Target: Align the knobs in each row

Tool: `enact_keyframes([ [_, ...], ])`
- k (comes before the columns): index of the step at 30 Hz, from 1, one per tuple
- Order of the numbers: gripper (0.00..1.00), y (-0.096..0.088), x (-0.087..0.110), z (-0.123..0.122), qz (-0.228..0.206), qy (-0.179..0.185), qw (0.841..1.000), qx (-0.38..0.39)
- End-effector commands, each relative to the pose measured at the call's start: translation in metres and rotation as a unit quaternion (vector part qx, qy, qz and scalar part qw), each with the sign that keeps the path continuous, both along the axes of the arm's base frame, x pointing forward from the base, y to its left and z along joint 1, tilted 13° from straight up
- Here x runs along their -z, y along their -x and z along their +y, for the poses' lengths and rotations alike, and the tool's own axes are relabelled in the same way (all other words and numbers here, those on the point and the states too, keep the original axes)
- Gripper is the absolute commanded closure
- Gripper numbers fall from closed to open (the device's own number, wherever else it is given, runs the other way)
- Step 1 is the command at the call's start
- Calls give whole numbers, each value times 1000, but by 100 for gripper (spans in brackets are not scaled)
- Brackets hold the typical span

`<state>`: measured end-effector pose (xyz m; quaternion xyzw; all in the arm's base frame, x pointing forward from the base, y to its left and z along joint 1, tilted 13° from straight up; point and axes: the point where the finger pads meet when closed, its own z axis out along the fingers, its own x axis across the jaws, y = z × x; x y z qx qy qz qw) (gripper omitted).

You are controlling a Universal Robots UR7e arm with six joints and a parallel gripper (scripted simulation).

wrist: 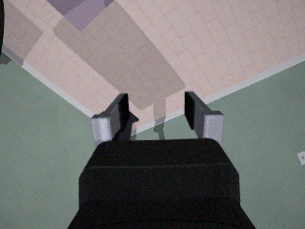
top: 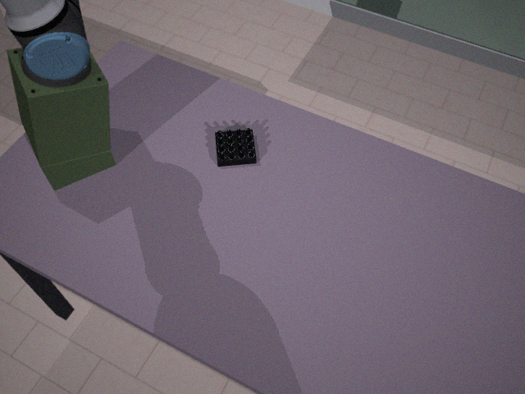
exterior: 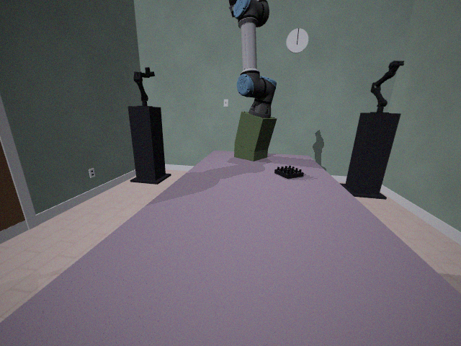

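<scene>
The black knob box (top: 236, 162) (exterior: 288, 175) stands flat on the purple table (top: 360, 254) (exterior: 238, 253), with several black knobs on its top. The knobs' white lines, marks and printed names are too small to read in either the top or the exterior view, and the socket cannot be made out. My gripper (wrist: 156, 104) is open and empty in the wrist view, its two fingers wide apart. It points at the floor and wall, away from the knob box, which is not in the wrist view. The gripper is out of the frame in the top and exterior views.
The arm stands on a green pedestal (top: 70, 127) (exterior: 247, 135) at one end of the table, to the left of the knob box in the top view. Two dark stands (exterior: 150, 143) (exterior: 376, 152) with small black arms stand on the floor on either side of the table.
</scene>
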<state>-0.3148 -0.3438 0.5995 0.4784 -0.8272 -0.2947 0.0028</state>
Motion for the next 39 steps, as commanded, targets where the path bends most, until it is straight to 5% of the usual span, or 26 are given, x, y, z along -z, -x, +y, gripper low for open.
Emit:
enact_keyframes([
  [1,0,0,0,0,0,0,1000,0],
  [25,0,0,0,-2,1,2,1000,-1],
  [39,0,-7,15,-31,3,12,1000,-13],
])
